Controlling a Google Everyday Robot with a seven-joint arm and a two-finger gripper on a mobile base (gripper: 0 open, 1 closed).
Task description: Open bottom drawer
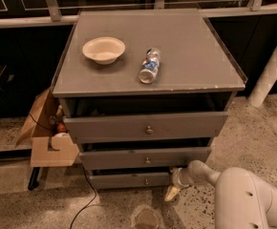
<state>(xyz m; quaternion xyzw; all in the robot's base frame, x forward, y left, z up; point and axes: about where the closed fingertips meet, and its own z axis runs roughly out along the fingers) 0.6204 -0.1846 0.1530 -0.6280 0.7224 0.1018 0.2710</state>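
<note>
Flanking the slim grey bottom drawer (right end): cream gripper.

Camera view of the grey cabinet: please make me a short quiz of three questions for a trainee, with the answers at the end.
1. True or false: the bowl stands on the floor.
2. The gripper is low, near the right end of which drawer front? A top, B middle, C bottom.
3. What lies on its side on the cabinet top, right of the bowl?
Key: 1 false, it stands on the cabinet top. 2 C, the bottom drawer. 3 The can.
</note>
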